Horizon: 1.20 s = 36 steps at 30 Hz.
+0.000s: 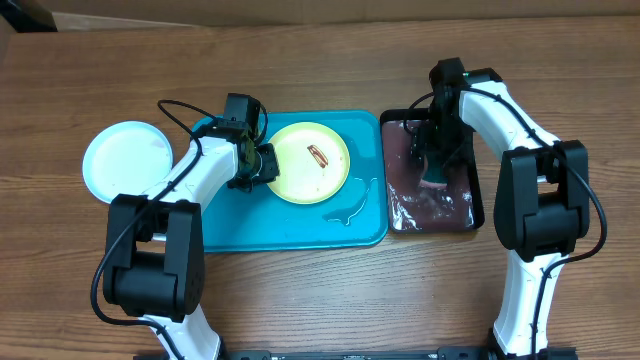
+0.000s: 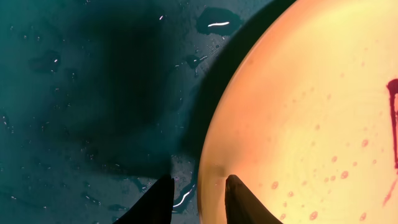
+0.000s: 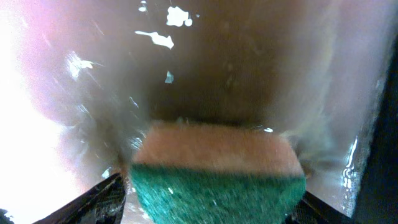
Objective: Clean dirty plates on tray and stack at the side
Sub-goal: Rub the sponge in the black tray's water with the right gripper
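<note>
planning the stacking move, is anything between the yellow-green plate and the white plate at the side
No loose object. Between the yellow-green plate and the white plate lie only wet bare tray, its raised rim, and the robot's own left arm, with the left gripper astride the yellow-green plate's rim.

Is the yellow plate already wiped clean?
No, a red smear shows on the yellow plate lying in the blue tray.
</note>
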Motion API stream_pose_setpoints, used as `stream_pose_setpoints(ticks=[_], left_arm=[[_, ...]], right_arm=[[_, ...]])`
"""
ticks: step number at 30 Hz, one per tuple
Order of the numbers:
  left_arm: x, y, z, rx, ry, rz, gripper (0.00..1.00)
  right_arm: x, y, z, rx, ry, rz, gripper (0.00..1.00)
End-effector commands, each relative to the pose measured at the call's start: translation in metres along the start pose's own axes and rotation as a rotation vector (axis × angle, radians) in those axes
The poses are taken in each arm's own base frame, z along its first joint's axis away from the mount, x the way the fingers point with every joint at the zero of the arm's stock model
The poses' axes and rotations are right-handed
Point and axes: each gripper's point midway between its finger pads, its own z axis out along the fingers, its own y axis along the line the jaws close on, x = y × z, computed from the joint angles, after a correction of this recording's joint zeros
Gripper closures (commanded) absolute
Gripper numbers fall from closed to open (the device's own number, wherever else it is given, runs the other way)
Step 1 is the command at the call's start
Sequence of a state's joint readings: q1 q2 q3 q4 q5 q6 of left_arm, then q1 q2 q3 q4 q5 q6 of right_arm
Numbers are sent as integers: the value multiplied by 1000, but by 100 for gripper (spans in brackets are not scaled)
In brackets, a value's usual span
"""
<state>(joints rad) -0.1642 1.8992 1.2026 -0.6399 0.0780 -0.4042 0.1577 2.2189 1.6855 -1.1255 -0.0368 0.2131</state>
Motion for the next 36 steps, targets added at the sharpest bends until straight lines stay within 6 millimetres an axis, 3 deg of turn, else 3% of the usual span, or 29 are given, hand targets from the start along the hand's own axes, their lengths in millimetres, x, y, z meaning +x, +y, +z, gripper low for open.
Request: stream_pose_setpoints(ticks=[1,6,7,8,9,10,13,14,15,17,18,22,28,32,36], left_arm=[[5,-2,4,3,17,22,70],[5,-2,4,3,17,22,70],[5,-2,4,3,17,22,70],[5,-2,4,3,17,22,70],[5,-2,4,3,17,22,70],[5,-2,4,3,17,22,70],[5,-2,4,3,17,22,71],[5,-2,4,3,17,22,71],[5,-2,4,3,17,22,71],[5,-2,4,3,17,22,71],[5,-2,4,3,17,22,71],[5,-2,4,3,18,21,71],[5,-2,4,3,18,21,71],[5,-2,4,2,18,21,71],[5,-2,4,3,18,21,71]], right_arm=[[-11,5,-7,-18,-58,-8,24],[-18,8,-7,-26,-89,-10,24],[-19,7,-8,-25,-94,-9,28],[-20,8,-8,-26,-98,-10,49],[-21,8,-8,-28,-102,-10,88],[-21,8,-8,-29,-102,-10,96],[-22,11,-9,-43,-102,-11,96],[-22,12,-11,-47,-100,-11,88],[-21,13,-14,-55,-94,-11,57],[-19,17,-19,-72,-79,-11,12],[-17,17,-22,-73,-68,-11,10],[-9,13,-27,-54,-34,-8,10],[-5,10,-27,-34,-18,-11,28],[7,6,-27,-20,30,-34,32],[16,4,-27,-12,65,-83,51]])
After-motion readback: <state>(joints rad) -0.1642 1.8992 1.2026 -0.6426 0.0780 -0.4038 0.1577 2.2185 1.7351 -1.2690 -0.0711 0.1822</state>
